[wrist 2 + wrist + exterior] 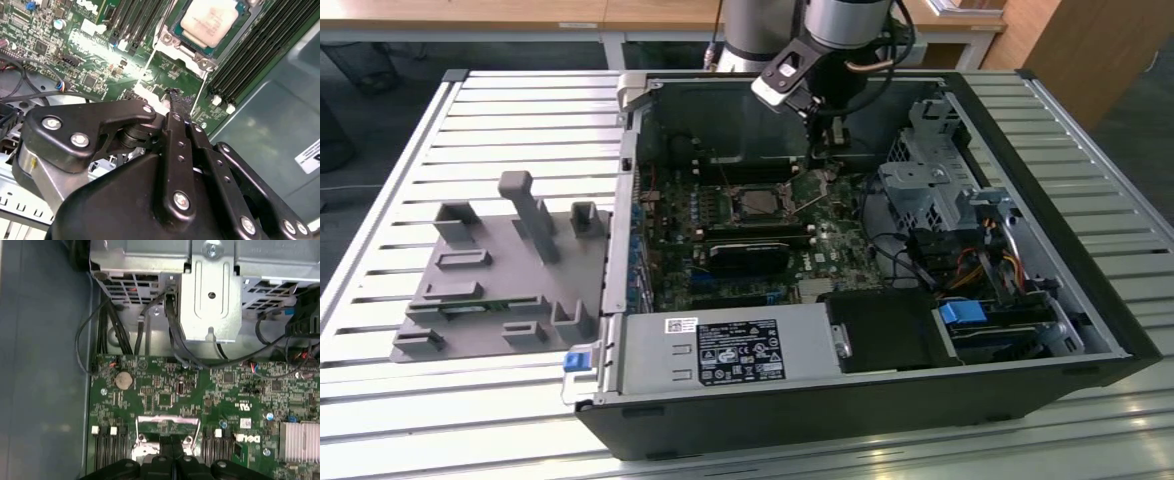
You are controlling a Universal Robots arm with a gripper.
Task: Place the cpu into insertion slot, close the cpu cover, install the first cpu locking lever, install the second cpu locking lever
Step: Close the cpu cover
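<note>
In the second wrist view the cpu [209,21], just beyond the fingers [172,145], was cut off by the picture's edge, and the cpu cover [187,52] stood open between it and the fingertips. The fingers hid the circuit board [100,70] beneath them, and whether their tips touched anything could not be told.

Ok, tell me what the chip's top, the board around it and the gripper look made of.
Chip: metal top, matte silvery-beige, with a soft sheen.
Board: glossy green laminate, probably fibreglass, with soldered parts.
Gripper: matte black links with bright screws; painted metal or plastic, hard to tell.
</note>
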